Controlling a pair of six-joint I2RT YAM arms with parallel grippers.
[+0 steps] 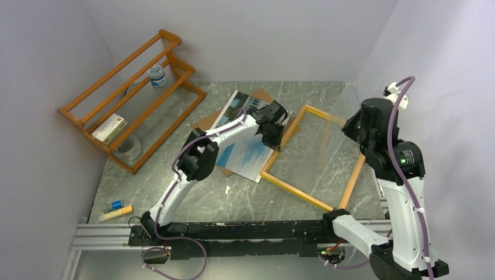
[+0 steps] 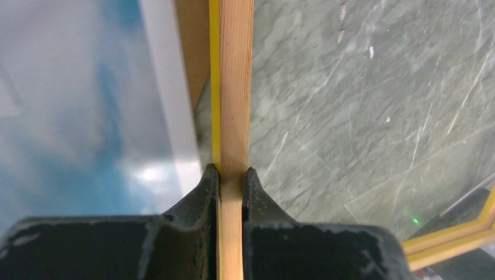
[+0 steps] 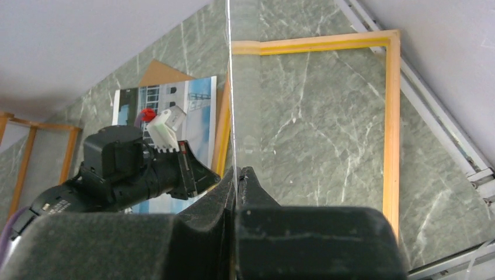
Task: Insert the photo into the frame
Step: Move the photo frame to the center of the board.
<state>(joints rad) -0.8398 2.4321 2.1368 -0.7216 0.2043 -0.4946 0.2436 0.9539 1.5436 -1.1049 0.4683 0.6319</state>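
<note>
1. Left of centre in the top view, the photo [image 1: 240, 156] lay face up on a brown panel [image 1: 202, 122], outside the frame [image 1: 297, 191] and partly hidden by the left arm.
2. The left gripper [image 2: 232, 172] was pinched onto the frame's left rail, just beside the photo.
3. Right of centre, the right gripper [image 3: 236, 172] was clamped on a clear pane [image 1: 337, 119], held on edge over the frame.
4. The step looked like readying the frame. Next, the frame probably needed shifting while the pane was held up.
5. The pane's outline was faint, and I couldn't tell where its lower edge rested.
</note>
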